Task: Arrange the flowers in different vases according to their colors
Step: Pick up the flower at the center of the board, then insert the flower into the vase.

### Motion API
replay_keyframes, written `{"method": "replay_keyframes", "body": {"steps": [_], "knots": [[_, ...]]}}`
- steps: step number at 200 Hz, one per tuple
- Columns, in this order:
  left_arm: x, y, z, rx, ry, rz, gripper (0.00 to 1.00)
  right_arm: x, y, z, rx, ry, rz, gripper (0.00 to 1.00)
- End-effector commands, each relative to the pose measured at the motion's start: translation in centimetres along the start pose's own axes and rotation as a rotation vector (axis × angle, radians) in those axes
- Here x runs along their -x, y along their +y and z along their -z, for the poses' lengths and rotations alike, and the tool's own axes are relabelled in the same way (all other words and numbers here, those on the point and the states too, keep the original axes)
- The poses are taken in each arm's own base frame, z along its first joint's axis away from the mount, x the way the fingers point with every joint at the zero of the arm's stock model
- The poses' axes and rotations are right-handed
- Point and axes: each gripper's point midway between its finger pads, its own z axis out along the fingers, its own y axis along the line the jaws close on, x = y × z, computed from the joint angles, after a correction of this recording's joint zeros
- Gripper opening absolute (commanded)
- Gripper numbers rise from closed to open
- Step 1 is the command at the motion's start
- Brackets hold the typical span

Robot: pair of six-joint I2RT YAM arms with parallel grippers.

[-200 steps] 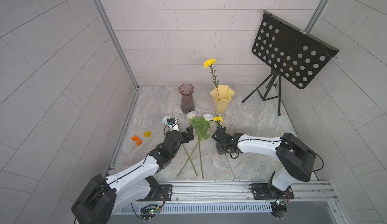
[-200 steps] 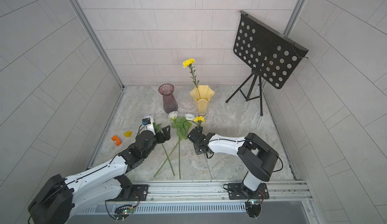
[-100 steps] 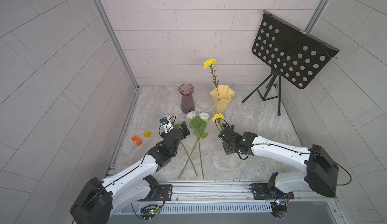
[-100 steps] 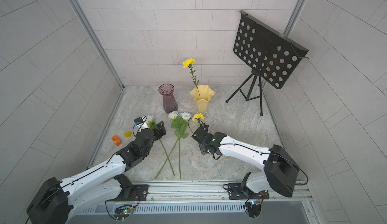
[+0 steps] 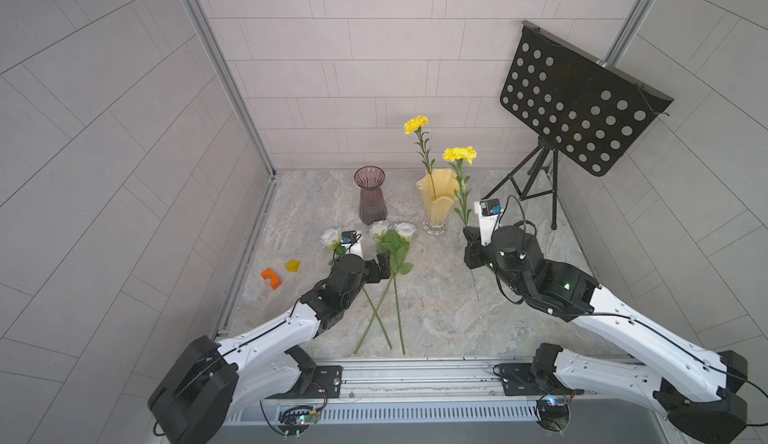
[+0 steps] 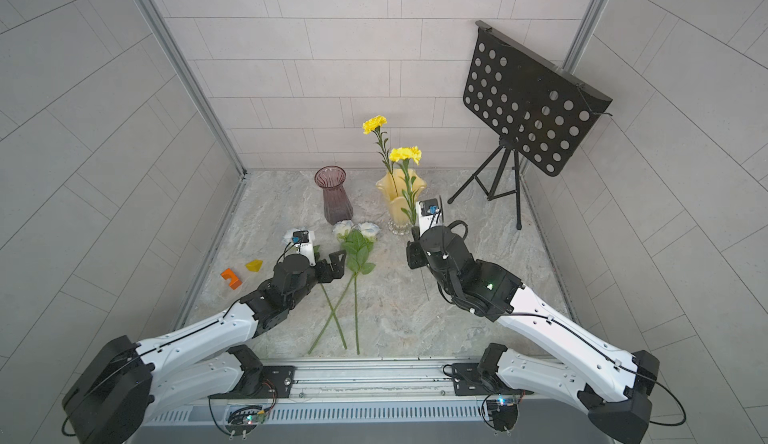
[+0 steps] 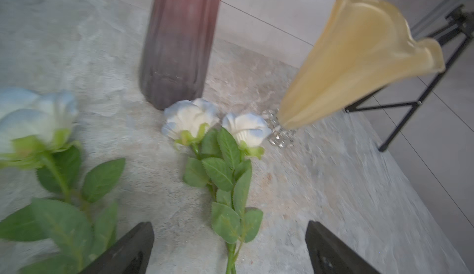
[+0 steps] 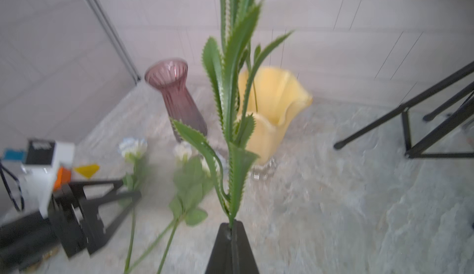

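the right claw point(image 8: 232, 227) is pinched shut on a yellow flower point(image 5: 459, 154) by its stem, upright just beside the yellow vase point(image 5: 436, 209), bloom cut off in the right wrist view. the left claw point(image 7: 229, 234) gapes wide over white roses point(image 5: 392, 230) lying on the worktop point(image 5: 436, 296), one partly hidden behind its camera point(image 8: 41, 147), whose label is too blurred to read.

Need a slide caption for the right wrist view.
Right gripper shut on a yellow carnation, with the yellow vase and purple vase beyond.
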Motion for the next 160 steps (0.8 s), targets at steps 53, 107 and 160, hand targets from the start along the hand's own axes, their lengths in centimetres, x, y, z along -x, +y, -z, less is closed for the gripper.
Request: {"method": "replay_keyframes", "body": {"steps": [53,107,160], "knots": [[-0.6,-8.0,0.2,-0.256,0.027,-0.268,1.0,14.5,-5.3,-4.2,-0.274,-0.435,-0.21,0.0],[0.0,-7.0,0.6,-0.211,-0.014,-0.255,1.0,18.7,-6.3,-10.5,-0.291,-0.48,-0.185,0.0],[1.0,-5.3,1.2,-0.128,-0.06,-0.244,1.0,15.8,-6.3,-17.9,-0.292,-0.441,-0.123,0.0]]}}
